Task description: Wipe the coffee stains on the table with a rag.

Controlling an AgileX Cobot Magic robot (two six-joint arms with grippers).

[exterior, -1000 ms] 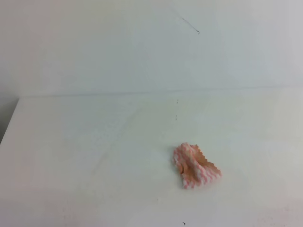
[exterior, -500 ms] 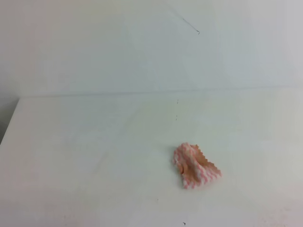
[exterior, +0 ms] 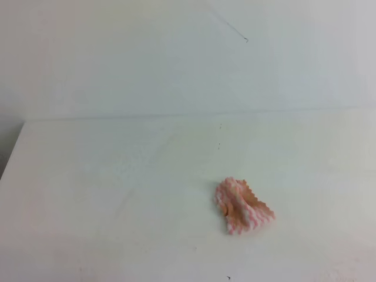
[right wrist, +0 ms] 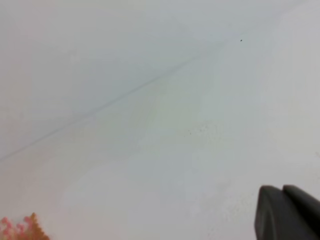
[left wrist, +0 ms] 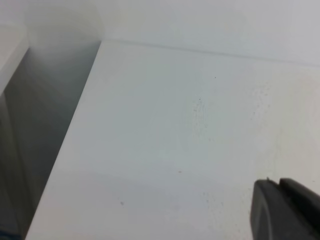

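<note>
The rag (exterior: pixel 242 207), pink-and-white zigzag cloth with a tan stained patch, lies crumpled on the white table (exterior: pixel 117 176), right of centre toward the front. No gripper touches it. Its corner (right wrist: pixel 20 230) shows at the bottom left of the right wrist view. My right gripper (right wrist: pixel 282 187) is at the bottom right of that view, fingers pressed together, holding nothing, well apart from the rag. My left gripper (left wrist: pixel 277 181) hangs over bare table (left wrist: pixel 175 125), its fingers also together and empty. The coffee stains are out of view. Neither gripper shows in the high view.
The table's left edge (left wrist: pixel 75 135) drops off into a dark gap beside a grey wall. A white back wall (exterior: pixel 176 59) rises behind the table. Tiny dark specks (exterior: pixel 220 145) dot the surface.
</note>
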